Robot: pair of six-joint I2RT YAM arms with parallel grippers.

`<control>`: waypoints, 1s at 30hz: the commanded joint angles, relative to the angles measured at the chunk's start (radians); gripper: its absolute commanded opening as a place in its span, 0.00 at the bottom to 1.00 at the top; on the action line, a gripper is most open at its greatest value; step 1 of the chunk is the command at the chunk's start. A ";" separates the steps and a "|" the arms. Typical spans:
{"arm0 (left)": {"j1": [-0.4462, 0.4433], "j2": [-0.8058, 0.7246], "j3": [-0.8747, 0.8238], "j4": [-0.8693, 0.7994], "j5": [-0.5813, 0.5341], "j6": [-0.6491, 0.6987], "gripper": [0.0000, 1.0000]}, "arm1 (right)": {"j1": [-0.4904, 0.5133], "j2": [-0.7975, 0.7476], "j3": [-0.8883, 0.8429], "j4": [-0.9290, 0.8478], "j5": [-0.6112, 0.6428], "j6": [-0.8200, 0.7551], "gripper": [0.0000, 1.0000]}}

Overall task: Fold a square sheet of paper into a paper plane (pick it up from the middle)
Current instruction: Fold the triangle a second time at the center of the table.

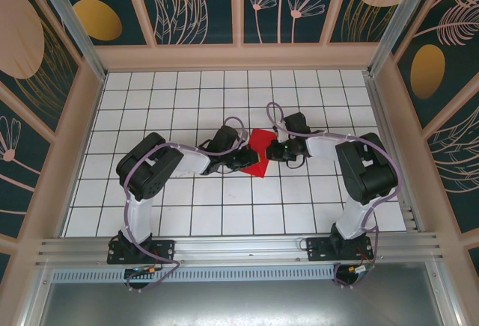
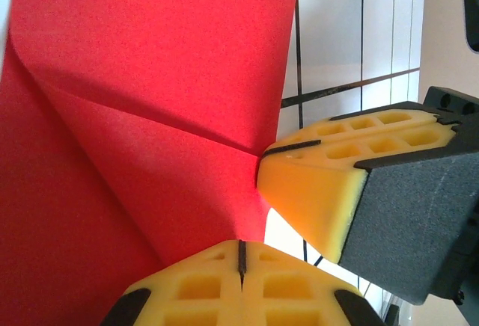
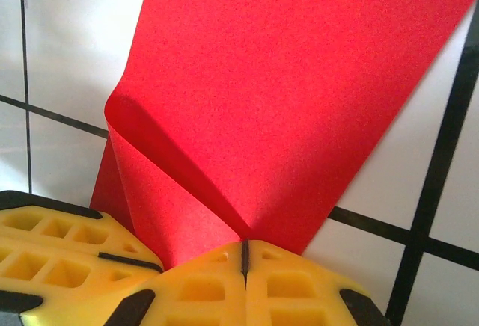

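Observation:
The square sheet of paper point(image 1: 259, 145) is bright red and lies bent between my two grippers on the middle of the tiled table. In the left wrist view the sheet point(image 2: 150, 79) shows a diagonal crease, and my left gripper point(image 2: 241, 255) is shut on its lower edge. The right gripper's yellow pads point(image 2: 314, 184) sit right next to it. In the right wrist view the sheet point(image 3: 284, 94) curls over on its left side, with my right gripper point(image 3: 244, 255) shut on it. From above, the left gripper point(image 1: 251, 160) and right gripper point(image 1: 275, 150) nearly touch. The paper is a bent sheet, not a paper plane.
The white grid-tiled table point(image 1: 187, 214) is boxed in by tall, dark floral-patterned walls in beige frames point(image 1: 239, 57) at the back and sides. Both arm bases stand on the metal rail point(image 1: 239, 247) at the near edge. The left gripper's pads point(image 3: 60, 244) crowd the right wrist view's lower left.

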 commanded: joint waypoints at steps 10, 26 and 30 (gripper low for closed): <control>-0.007 0.015 0.017 -0.041 -0.021 0.021 0.04 | -0.006 0.034 0.031 0.002 -0.012 -0.029 0.05; -0.008 0.022 0.020 -0.130 -0.067 0.021 0.03 | -0.006 0.050 0.038 -0.015 0.002 -0.031 0.06; -0.009 0.022 0.020 -0.170 -0.092 0.019 0.02 | -0.006 0.051 0.039 -0.017 0.004 -0.031 0.06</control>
